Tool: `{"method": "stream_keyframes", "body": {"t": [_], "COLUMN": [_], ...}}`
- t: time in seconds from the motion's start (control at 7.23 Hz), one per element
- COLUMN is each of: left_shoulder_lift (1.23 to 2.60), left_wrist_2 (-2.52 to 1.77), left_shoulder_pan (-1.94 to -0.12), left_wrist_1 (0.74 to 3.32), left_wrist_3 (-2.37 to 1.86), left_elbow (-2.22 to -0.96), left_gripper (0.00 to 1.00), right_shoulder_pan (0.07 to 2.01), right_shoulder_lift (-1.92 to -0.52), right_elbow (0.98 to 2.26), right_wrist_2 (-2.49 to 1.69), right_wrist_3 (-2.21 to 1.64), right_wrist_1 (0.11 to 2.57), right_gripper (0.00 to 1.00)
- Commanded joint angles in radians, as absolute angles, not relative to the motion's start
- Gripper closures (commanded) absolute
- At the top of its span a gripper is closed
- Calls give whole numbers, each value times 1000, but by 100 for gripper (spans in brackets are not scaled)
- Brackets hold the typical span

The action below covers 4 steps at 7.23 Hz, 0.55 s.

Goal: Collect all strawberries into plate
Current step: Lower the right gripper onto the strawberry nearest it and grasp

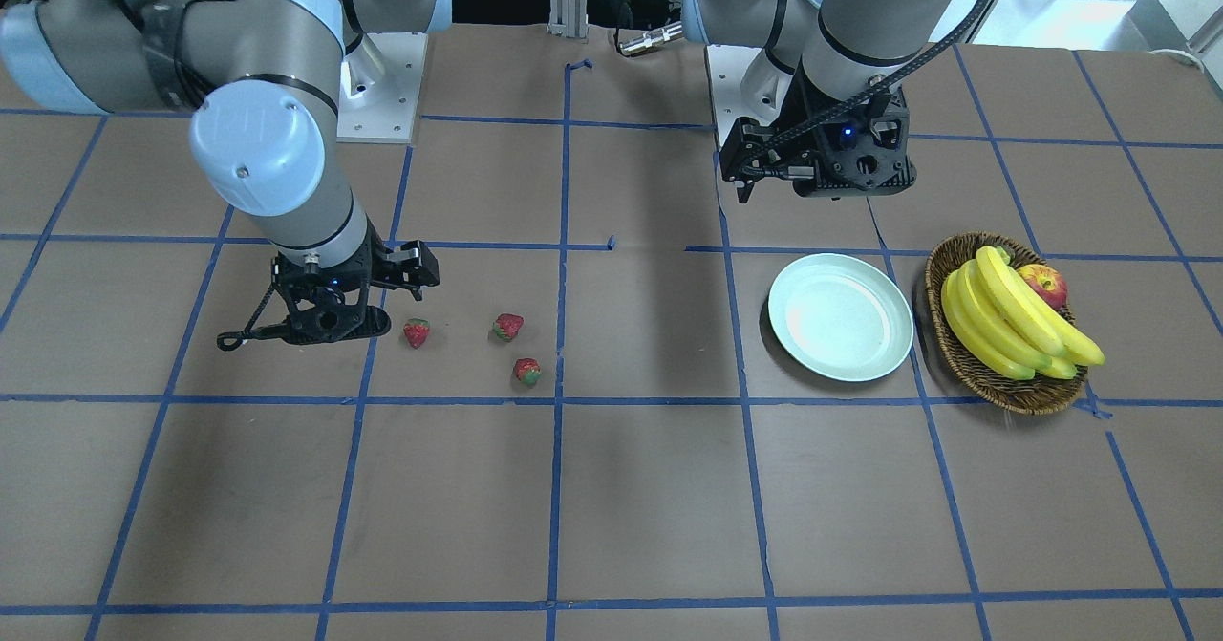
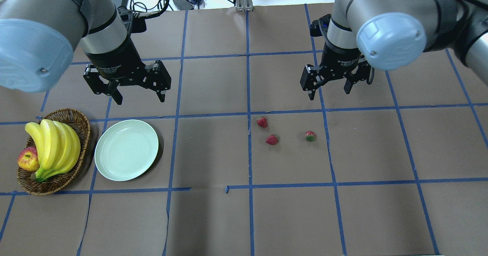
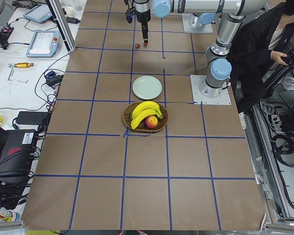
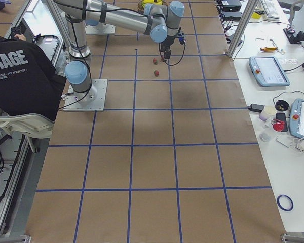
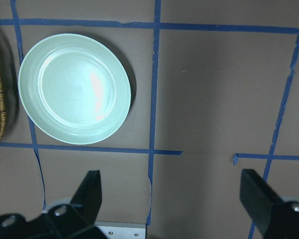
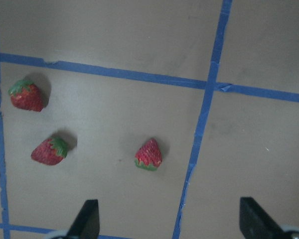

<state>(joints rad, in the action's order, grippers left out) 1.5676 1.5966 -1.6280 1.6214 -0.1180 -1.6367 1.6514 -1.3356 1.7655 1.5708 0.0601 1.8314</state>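
Red first: spotted the strawberries (image 2: 272,139) just ahead of the spread right gripper (image 2: 329,94), left gripper (image 2: 140,99) (spread too) off by the plate (image 2: 126,149).

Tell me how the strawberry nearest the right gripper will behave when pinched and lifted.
Probably light: the strawberry looks tiny beside the open right gripper. Its tapered shape may slip out of a pinch or roll if nudged. Already lying on its side, it likely won't tip.

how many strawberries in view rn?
3, all on the table by the right gripper: strawberry one and strawberry two close together, strawberry three apart on the robot's right; plate empty, none seem hidden.
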Motion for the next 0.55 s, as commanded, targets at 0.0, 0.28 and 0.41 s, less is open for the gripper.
{"method": "stream_keyframes", "body": {"t": [0.0,0.28,0.41], "left_shoulder_lift": [1568,1569,1569], "left_wrist_2": [1595,1597,1597], "left_shoulder_pan": [-1629,-1649,-1655], "left_wrist_1": [1620,1621,1618], "left_wrist_3": [-127,-146,-147], "left_elbow": [-1661,-1669,-1670], "left_gripper": [0,0,0], "right_shoulder_pan": [1654,1654,1654], "right_shoulder_lift": [-1261,-1230,-1227], "right_elbow": [1870,1891,1907], "right_wrist_2": [1572,1571,1571], "right_wrist_3": [-33,-73,-81], "right_wrist_1": [1986,1997,1997], "right_gripper": [0,0,0]}}
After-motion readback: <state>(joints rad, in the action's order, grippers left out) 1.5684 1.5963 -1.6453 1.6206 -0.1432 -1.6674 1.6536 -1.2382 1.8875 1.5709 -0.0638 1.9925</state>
